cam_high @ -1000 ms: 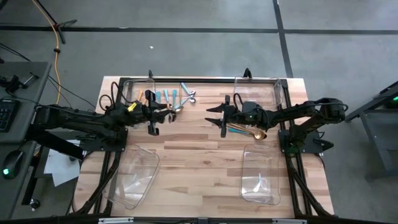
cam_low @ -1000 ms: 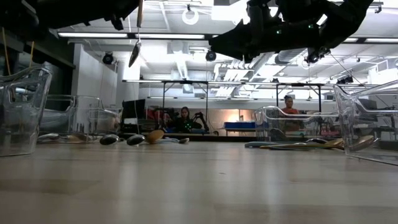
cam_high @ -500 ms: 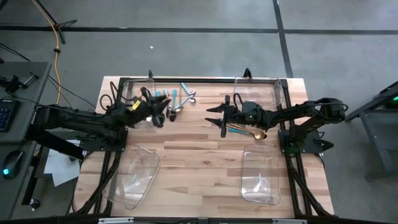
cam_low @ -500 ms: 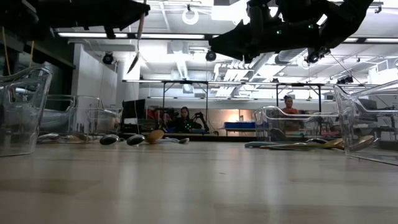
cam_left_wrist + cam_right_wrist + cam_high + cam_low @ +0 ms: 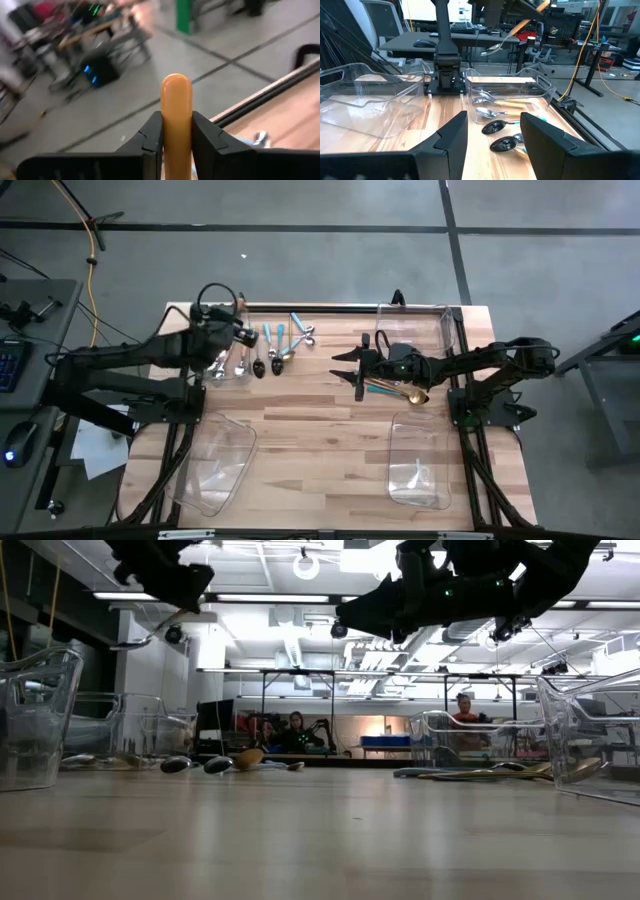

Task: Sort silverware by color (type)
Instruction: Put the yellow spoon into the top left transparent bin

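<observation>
My left gripper [image 5: 236, 332] hangs over the far-left clear bin [image 5: 205, 320] and is shut on an orange-handled silver spoon [image 5: 517, 27], whose bowl [image 5: 136, 643] slants down toward the bin. More orange-handled pieces [image 5: 512, 103] lie in that bin. Blue-handled and black spoons [image 5: 272, 348] lie on the table beside it. My right gripper [image 5: 354, 370] stands open and level above the table's middle, holding nothing. Gold silverware [image 5: 398, 391] lies just behind its fingers on the wood. My left gripper pinches the spoon's orange handle [image 5: 176, 107] between its two fingers [image 5: 154, 131], a short way back from the handle's rounded free end, which sticks out past the fingertips. The fingers run along the handle, pointing nearly level. The spoon is lifted clear, its bowl end lower.
A second clear bin [image 5: 440, 325] stands at the far right. Two more clear bins sit at the near left [image 5: 215, 465] and near right [image 5: 420, 465]. Bare wood lies between them. People sit in the room beyond the table [image 5: 297, 730].
My left gripper has gone toward the table's far left, over the far-left bin, tipping from pointing down to almost level. The orange-handled spoon went with it, from hanging upright to slanting with its bowl low.
</observation>
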### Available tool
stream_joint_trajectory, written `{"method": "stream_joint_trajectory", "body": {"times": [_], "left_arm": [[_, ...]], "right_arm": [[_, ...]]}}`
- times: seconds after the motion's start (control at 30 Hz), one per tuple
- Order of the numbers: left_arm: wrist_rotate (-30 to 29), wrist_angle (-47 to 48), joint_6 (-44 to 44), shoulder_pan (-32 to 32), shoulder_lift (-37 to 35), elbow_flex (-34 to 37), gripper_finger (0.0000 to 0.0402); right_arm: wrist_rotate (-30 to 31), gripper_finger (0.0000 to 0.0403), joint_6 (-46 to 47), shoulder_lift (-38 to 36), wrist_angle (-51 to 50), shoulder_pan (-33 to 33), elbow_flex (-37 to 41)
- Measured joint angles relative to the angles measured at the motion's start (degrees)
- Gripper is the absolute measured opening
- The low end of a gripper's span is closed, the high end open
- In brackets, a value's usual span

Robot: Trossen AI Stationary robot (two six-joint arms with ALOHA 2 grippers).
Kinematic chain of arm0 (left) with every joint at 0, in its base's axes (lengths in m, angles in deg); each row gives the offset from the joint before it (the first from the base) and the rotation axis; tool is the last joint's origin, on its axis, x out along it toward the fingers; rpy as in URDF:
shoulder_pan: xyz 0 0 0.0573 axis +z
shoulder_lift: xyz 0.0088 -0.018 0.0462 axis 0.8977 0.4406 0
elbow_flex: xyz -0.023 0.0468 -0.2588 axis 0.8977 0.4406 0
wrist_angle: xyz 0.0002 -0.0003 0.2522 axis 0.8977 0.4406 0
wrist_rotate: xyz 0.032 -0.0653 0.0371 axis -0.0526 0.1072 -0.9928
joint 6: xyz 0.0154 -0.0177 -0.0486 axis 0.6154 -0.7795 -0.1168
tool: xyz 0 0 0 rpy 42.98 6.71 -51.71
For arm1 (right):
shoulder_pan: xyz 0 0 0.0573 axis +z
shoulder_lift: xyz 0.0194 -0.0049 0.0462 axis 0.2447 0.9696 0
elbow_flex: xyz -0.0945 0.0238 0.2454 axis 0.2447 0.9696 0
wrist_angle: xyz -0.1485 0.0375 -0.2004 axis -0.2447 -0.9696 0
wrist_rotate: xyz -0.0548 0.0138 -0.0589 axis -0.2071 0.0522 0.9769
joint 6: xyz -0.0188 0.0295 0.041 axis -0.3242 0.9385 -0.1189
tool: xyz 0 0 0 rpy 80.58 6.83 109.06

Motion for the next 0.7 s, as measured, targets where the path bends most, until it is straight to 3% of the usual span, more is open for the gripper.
{"method": "stream_joint_trajectory", "body": {"times": [0.2, 0.7], "left_arm": [[3.11, 3.83, -6.88, 7.75, 0.38, 3.43, 0.0056], [21.7, 3.45, -11.49, 26.95, 9.21, 11.01, 0.0057]], "right_arm": [[0.0, 0.0168, 0.02, 0.0, -0.04, -0.01, 0.0], [0.0, 0.0168, 0.0, 0.0, 0.14, -0.01, 0.0]]}}
